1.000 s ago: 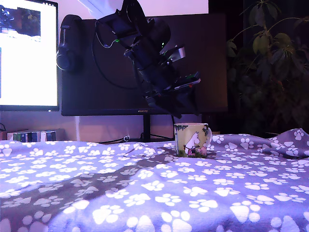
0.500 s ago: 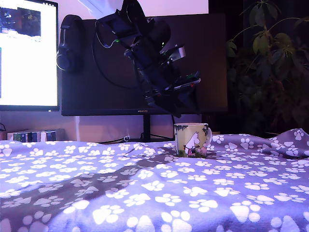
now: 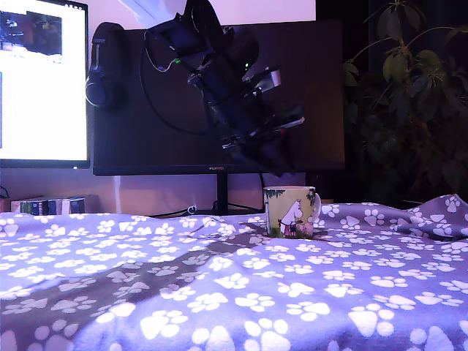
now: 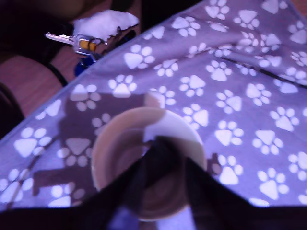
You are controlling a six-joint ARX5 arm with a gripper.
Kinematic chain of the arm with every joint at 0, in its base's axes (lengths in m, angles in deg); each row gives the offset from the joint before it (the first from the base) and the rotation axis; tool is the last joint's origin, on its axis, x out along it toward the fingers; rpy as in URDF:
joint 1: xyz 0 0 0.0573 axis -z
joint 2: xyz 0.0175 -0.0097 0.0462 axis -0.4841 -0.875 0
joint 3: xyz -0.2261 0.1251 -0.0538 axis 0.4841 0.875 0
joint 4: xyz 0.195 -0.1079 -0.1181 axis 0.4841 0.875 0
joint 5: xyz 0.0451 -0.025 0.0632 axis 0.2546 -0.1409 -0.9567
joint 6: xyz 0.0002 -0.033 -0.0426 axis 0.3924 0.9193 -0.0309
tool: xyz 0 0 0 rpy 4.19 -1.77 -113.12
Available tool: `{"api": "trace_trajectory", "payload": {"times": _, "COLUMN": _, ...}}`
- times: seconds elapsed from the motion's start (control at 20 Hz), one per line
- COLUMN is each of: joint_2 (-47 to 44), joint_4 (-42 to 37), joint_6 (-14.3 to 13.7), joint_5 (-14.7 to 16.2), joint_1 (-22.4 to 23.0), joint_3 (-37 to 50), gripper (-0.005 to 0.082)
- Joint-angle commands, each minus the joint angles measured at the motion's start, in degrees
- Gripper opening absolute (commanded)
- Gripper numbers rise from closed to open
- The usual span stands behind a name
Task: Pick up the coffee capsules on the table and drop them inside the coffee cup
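The coffee cup (image 3: 291,212) stands on the paw-print table (image 3: 219,292) at the exterior view's centre-right, its pale rim (image 4: 103,143) seen from straight above in the wrist view. My gripper (image 3: 276,165) hangs tilted just above the cup and a little toward the exterior view's left. In the wrist view the gripper (image 4: 160,142) has both dark fingers apart at their tips over the cup's mouth, still closing. The space between the fingers is dark, and I cannot make out anything held there. No coffee capsules are in view on the cloth or in the visible part of the cup.
A dark monitor (image 3: 168,110) and a bright screen (image 3: 40,80) stand behind the table, with headphones (image 3: 102,66) hung between them. A plant (image 3: 409,95) fills the exterior view's right. Keys (image 4: 79,42) and a white wad (image 4: 103,21) lie beyond the cloth's edge.
The gripper end has stayed in place, and its outline looks narrower. The cup has not moved.
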Motion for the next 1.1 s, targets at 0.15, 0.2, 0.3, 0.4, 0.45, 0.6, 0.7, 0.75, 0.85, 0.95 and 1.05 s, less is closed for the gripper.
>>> {"api": "trace_trajectory", "payload": {"times": 0.15, "joint_2": 2.99, "joint_4": 1.77, "joint_6": -1.44, "joint_5": 0.63, "joint_1": 0.22, "joint_3": -0.79, "gripper": -0.0020}}
{"api": "trace_trajectory", "payload": {"times": 0.2, "joint_2": 3.37, "joint_4": 2.05, "joint_6": -1.64, "joint_5": 0.63, "joint_1": 0.22, "joint_3": -0.79, "gripper": -0.0020}}
{"api": "trace_trajectory", "payload": {"times": 0.3, "joint_2": 4.39, "joint_4": 2.75, "joint_6": -2.43, "joint_5": 0.63, "joint_1": 0.22, "joint_3": -0.79, "gripper": -0.0020}}
{"api": "trace_trajectory", "payload": {"times": 0.4, "joint_2": 5.42, "joint_4": 4.00, "joint_6": -2.82, "joint_5": 0.61, "joint_1": -0.17, "joint_3": -0.79, "gripper": -0.0020}}
{"api": "trace_trajectory", "payload": {"times": 0.45, "joint_2": 5.99, "joint_4": 4.81, "joint_6": -2.84, "joint_5": 0.61, "joint_1": -0.55, "joint_3": -0.79, "gripper": -0.0020}}
{"api": "trace_trajectory", "payload": {"times": 0.6, "joint_2": 7.10, "joint_4": 6.01, "joint_6": -2.86, "joint_5": 0.63, "joint_1": -2.08, "joint_3": -0.76, "gripper": -0.0020}}
{"api": "trace_trajectory", "payload": {"times": 0.7, "joint_2": 8.20, "joint_4": 6.73, "joint_6": -2.89, "joint_5": 0.68, "joint_1": -3.37, "joint_3": -0.76, "gripper": -0.0020}}
{"api": "trace_trajectory", "payload": {"times": 0.75, "joint_2": 8.81, "joint_4": 6.91, "joint_6": -2.91, "joint_5": 1.09, "joint_1": -4.17, "joint_3": -0.76, "gripper": -0.0020}}
{"api": "trace_trajectory", "payload": {"times": 0.85, "joint_2": 9.77, "joint_4": 7.30, "joint_6": -2.99, "joint_5": 2.91, "joint_1": -5.62, "joint_3": -0.76, "gripper": -0.0020}}
{"api": "trace_trajectory", "payload": {"times": 0.95, "joint_2": 10.43, "joint_4": 8.35, "joint_6": -3.58, "joint_5": 3.82, "joint_1": -7.02, "joint_3": -0.74, "gripper": -0.0020}}
{"api": "trace_trajectory", "payload": {"times": 1.05, "joint_2": 10.64, "joint_4": 9.16, "joint_6": -3.98, "joint_5": 3.80, "joint_1": -8.26, "joint_3": -0.74, "gripper": -0.0021}}
